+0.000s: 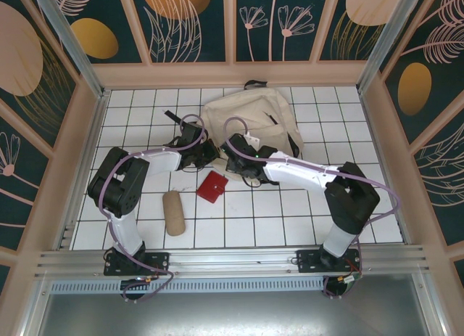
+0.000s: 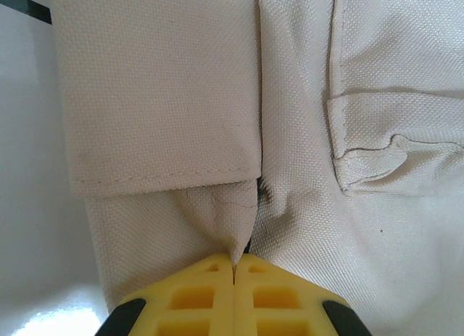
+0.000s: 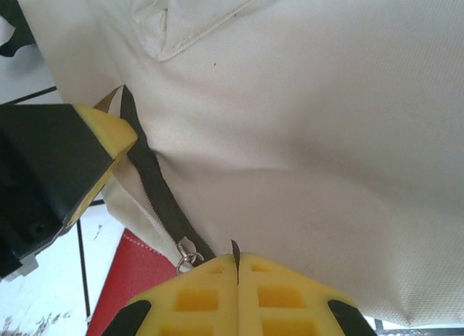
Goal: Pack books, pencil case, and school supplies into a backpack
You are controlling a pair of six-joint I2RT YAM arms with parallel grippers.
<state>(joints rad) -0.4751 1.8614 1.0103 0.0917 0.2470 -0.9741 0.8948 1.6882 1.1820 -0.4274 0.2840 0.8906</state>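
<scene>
My left gripper (image 2: 234, 267) and right gripper (image 3: 237, 260) both pinch the backpack (image 1: 250, 115) by its zipper (image 3: 156, 191), mid-worktop (image 1: 290, 212) toward the far edge, and I judge an uneven pull could slip these thin holds.

Overhead view looks down from behind; both wrist views closely share the backpack (image 1: 254, 107).

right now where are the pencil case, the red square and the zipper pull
pencil case (image 1: 173, 212): top view, mid-body
red square (image 1: 212, 186): top view, centre
zipper pull (image 3: 187, 256): right wrist view, metal ring
</scene>
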